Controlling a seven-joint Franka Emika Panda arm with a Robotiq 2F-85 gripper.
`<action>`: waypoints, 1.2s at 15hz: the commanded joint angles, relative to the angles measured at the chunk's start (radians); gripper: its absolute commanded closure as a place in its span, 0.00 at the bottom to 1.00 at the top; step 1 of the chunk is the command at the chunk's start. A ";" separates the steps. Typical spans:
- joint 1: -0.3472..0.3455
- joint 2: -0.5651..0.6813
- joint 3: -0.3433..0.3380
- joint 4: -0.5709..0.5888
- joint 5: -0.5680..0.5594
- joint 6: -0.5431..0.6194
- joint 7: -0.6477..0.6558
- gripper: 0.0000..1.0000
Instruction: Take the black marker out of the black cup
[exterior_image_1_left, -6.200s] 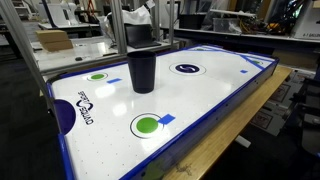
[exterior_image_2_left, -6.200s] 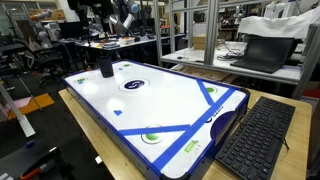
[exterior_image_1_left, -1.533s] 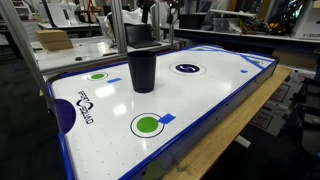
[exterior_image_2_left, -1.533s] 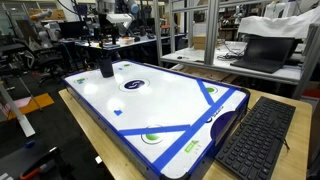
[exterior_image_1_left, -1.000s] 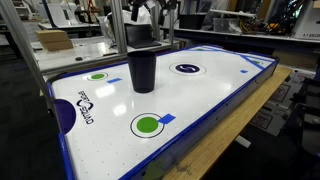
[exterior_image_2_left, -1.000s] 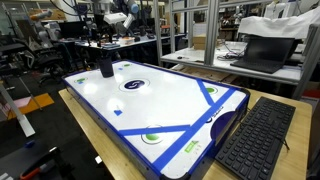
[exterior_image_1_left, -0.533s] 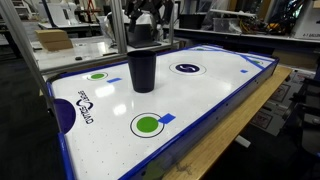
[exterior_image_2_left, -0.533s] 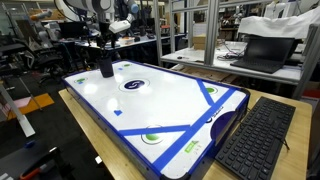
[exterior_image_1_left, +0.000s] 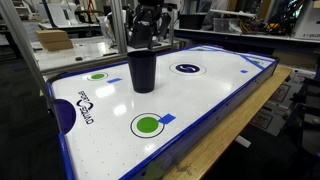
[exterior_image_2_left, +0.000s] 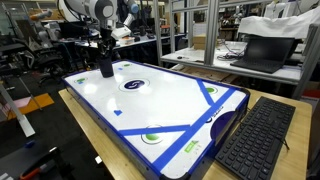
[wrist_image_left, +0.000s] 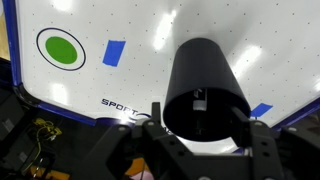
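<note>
Upright black cup (exterior_image_1_left: 142, 70) — black marker (wrist_image_left: 200, 101) inside

The black marker can be made out inside the black cup (wrist_image_left: 200, 60) in the wrist view, its pale band showing in the dark; the cup's wall hides it in both exterior views. The claw (wrist_image_left: 200, 128) is cropped at 6 o'clock.
</note>
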 joint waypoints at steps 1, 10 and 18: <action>-0.005 0.000 0.045 0.012 0.022 -0.012 -0.040 0.38; -0.041 0.013 0.070 -0.030 0.021 0.015 -0.048 0.46; -0.045 0.070 0.064 0.018 0.036 -0.019 -0.107 0.47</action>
